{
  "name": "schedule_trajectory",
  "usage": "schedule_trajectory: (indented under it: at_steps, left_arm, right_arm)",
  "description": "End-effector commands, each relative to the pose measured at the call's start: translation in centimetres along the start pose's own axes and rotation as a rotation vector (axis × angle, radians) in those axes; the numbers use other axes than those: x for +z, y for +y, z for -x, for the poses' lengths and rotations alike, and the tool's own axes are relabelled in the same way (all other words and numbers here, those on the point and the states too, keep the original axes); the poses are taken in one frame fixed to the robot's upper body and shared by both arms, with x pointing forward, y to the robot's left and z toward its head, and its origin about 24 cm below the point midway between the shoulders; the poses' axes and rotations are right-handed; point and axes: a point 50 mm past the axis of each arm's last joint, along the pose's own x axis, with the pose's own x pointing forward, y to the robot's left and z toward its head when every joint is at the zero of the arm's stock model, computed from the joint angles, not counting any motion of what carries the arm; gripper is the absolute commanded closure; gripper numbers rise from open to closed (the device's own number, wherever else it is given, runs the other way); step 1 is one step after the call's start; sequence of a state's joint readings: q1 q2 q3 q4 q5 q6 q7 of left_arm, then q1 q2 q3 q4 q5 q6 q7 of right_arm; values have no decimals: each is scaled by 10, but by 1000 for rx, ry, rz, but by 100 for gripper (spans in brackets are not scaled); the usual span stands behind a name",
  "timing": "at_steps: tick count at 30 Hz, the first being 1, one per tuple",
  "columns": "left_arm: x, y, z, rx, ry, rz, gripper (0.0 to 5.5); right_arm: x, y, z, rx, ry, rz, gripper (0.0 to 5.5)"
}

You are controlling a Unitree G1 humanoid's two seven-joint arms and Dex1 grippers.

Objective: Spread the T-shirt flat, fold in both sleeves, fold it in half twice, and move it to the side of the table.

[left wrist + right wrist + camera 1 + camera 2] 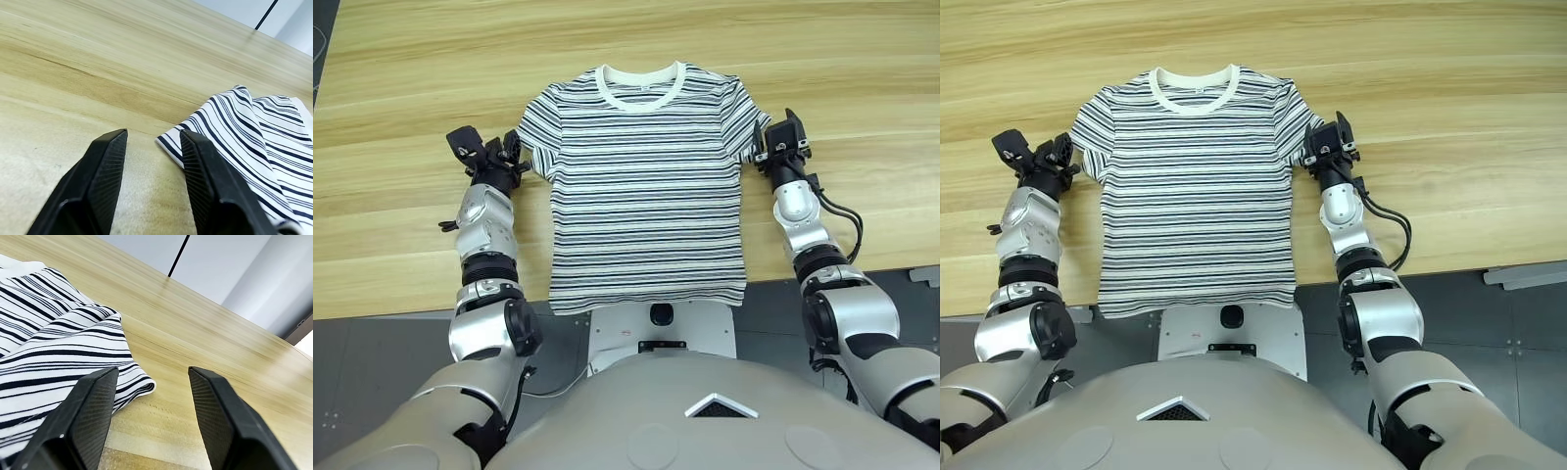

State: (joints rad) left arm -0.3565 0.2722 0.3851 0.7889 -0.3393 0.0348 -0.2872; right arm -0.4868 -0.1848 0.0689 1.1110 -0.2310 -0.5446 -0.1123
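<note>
A striped T-shirt [646,186] lies spread flat and face up on the pale wooden worktop [411,59], its white ribbed collar [641,86] on the far side from the robot and its bottom hem reaching the worktop's near edge; both short sleeves are unfolded and stretch out to either side. The left pincer [487,147] sits low over the wood just beside the left sleeve [536,147], its two black fingers [105,176] held apart and gripping nothing; in the left wrist view the sleeve's striped cuff corner lies on the wood at the tip of the finger nearer the shirt and pokes a little into the gap. The right pincer [781,137] sits in the mirrored spot at the right sleeve [749,122], its fingers [220,421] likewise spread wide with the sleeve's cuff corner poking into the gap between them; in the right wrist view the cuff corner rests flat on the worktop in front of the finger nearer the shirt. The two arms flank the garment, one along each side seam, with the shirt's body lying between them.
</note>
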Motion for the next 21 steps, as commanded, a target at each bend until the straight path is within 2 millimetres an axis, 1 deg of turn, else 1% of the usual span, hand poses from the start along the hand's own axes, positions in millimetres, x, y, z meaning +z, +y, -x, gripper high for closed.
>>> schedule_trajectory:
  at_steps: [1, 8, 12, 15, 18, 20, 21]
  left_arm:
    - [-20, -6, 3, -34, 85, 27, 351]
    - [-17, -14, -5, -53, 90, 86, 351]
    - [-16, -12, -8, -15, 85, 90, 351]
    - [-18, -11, -8, -14, 87, 92, 394]
    - [-21, -14, -7, -45, 92, 84, 447]
    - [-21, -17, -7, -70, 89, 90, 464]
    - [-21, -18, -7, -76, 86, 94, 486]
  right_arm:
    - [2, 1, -2, -12, 1, -6, 286]
    - [3, 2, -2, -18, -1, -7, 286]
    - [5, 0, -3, -27, -13, -8, 286]
    - [6, -1, -4, -34, -18, -9, 282]
    - [7, -2, -4, -43, -22, -10, 282]
    - [7, -4, -5, -53, -22, -11, 282]
    - [8, -4, -5, -56, -22, -12, 282]
